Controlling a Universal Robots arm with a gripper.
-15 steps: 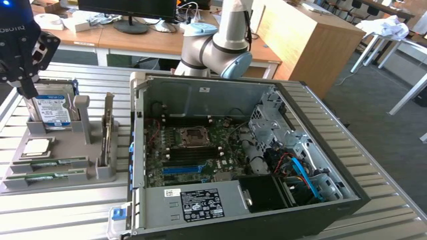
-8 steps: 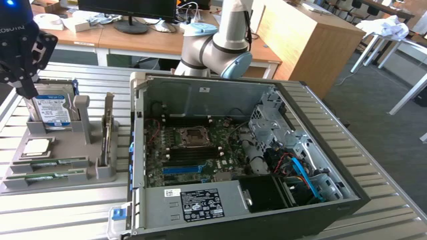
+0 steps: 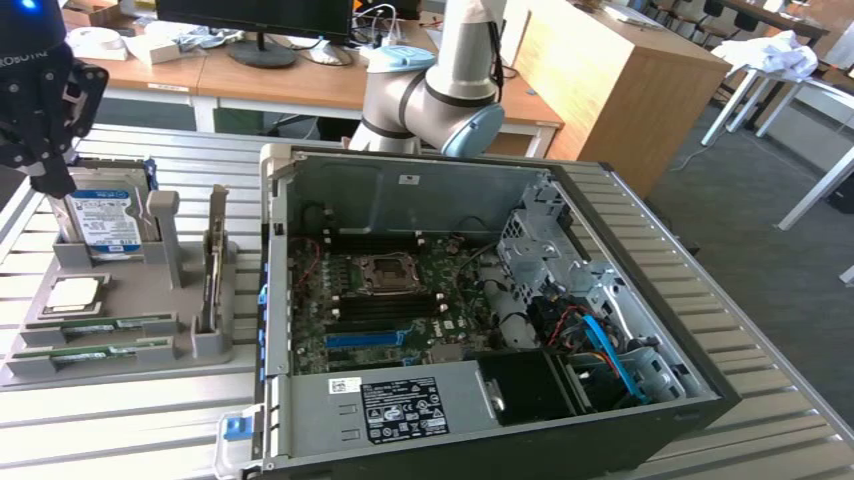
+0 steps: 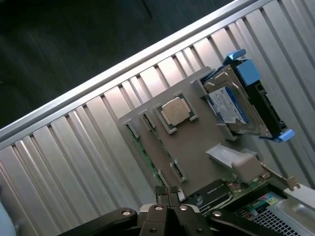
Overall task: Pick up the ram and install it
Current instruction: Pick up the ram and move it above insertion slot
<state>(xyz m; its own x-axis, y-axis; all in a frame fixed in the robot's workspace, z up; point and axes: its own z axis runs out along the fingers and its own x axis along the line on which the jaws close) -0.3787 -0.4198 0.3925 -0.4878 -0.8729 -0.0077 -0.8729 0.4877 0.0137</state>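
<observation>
Two ram sticks [image 3: 104,324] [image 3: 94,352], green and narrow, lie side by side in slots at the near end of a grey holder tray [image 3: 200,345] on the exterior view's left. In the wrist view both ram sticks show edge-on in the tray [image 4: 197,147]. My gripper [image 3: 56,185] hangs high above the near end of the tray, by the sticks. Its fingers [image 4: 167,192] are shut together with nothing between them.
The tray also holds a blue-labelled hard drive [image 3: 104,225] [image 4: 231,105], a square silver processor [image 3: 74,292] [image 4: 174,112] and an upright card [image 3: 214,270]. An open computer case [image 3: 400,190] with its motherboard [image 3: 387,300] lies to the exterior view's right on the ribbed metal table [image 3: 120,430].
</observation>
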